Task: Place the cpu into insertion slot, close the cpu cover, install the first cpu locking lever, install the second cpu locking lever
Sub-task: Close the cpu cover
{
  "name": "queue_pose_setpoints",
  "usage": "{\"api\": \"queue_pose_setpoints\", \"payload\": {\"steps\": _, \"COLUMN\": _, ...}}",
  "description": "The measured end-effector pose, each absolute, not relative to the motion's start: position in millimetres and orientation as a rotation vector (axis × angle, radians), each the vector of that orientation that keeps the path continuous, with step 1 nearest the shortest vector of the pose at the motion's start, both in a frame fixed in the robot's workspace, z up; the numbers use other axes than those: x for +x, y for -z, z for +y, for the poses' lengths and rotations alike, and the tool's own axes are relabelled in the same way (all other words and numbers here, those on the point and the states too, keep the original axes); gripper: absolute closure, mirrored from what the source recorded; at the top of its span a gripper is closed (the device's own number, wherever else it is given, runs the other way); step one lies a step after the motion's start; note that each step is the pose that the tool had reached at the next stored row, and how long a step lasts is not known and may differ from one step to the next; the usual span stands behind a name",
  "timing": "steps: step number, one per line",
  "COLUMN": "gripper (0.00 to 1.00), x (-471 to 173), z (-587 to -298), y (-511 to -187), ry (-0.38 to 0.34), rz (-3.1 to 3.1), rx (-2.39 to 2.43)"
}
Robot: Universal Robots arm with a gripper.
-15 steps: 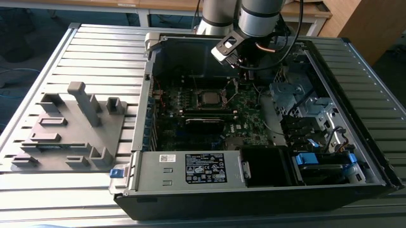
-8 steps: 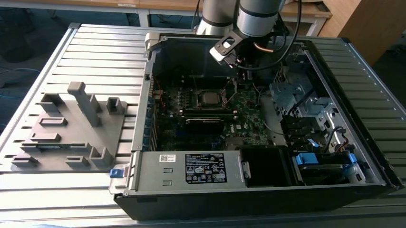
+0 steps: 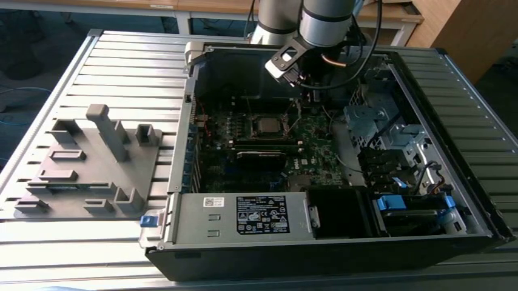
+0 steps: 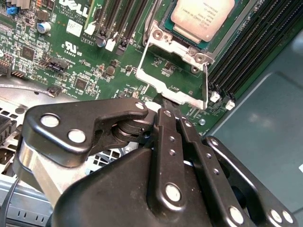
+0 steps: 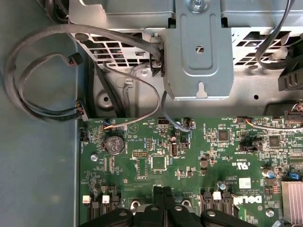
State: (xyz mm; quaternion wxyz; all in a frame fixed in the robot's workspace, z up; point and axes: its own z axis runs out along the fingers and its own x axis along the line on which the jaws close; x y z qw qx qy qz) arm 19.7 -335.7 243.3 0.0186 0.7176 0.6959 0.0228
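The pincer (image 4: 161,101) has its fingers (image 4: 166,132) drawn narrow, pressed together, tips right at the free edge of the cpu cover (image 4: 177,47); I cannot tell whether they pinch it. The cover stands tilted up on its hinge, open. Just past it the cpu (image 4: 202,16) lies seated in the insertion slot (image 4: 218,42) on the green motherboard (image 5: 189,161).

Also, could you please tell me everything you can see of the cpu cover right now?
In the second wrist view the cpu cover is a shiny square metal frame whose square window shows the green motherboard behind it. It stands open, tilted up, with its hinged end beside the cpu. The gripper, shut, sits at the cover's free edge; whether it touches cannot be told.
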Motion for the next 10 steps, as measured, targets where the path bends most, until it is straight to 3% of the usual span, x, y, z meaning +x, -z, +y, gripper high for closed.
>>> {"api": "queue_pose_setpoints", "payload": {"steps": 10, "gripper": 0.89, "x": 14.0, "z": -335.7, "y": -243.1, "ry": -0.075, "rz": 2.159, "rx": 2.226}}
